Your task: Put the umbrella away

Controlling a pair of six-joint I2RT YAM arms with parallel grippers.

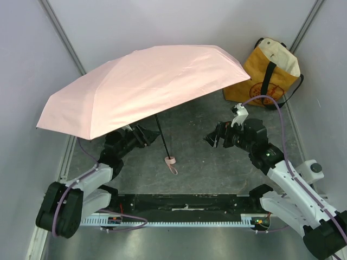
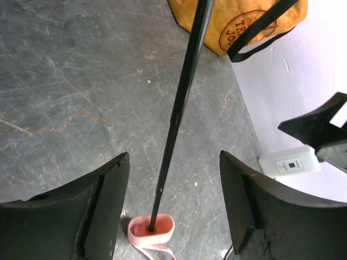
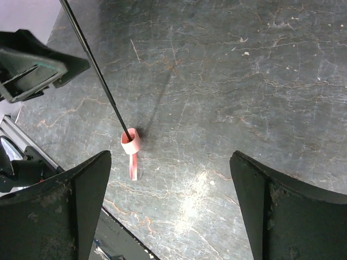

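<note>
Left gripper (image 2: pixel 173 157) at bottom of frame, both dark fingers (image 2: pixel 105 208) spread wide. Thin black umbrella shaft (image 2: pixel 184 81) rises between them, tilted toward upper right, touching neither finger. Pink handle (image 2: pixel 150 227) at shaft's foot, on grey marbled table (image 2: pixel 70 81). Pink wrist strap (image 2: pixel 154 250) trails from handle toward bottom edge. Yellow bag (image 2: pixel 233 21) with red print at top, black bag strap (image 2: pixel 260 32) hanging across it, white wall (image 2: pixel 293 86) alongside. Small white labelled box (image 2: pixel 287 161) at wall's foot. Right gripper (image 2: pixel 323 140) partly visible at right edge, dark and angular.
</note>
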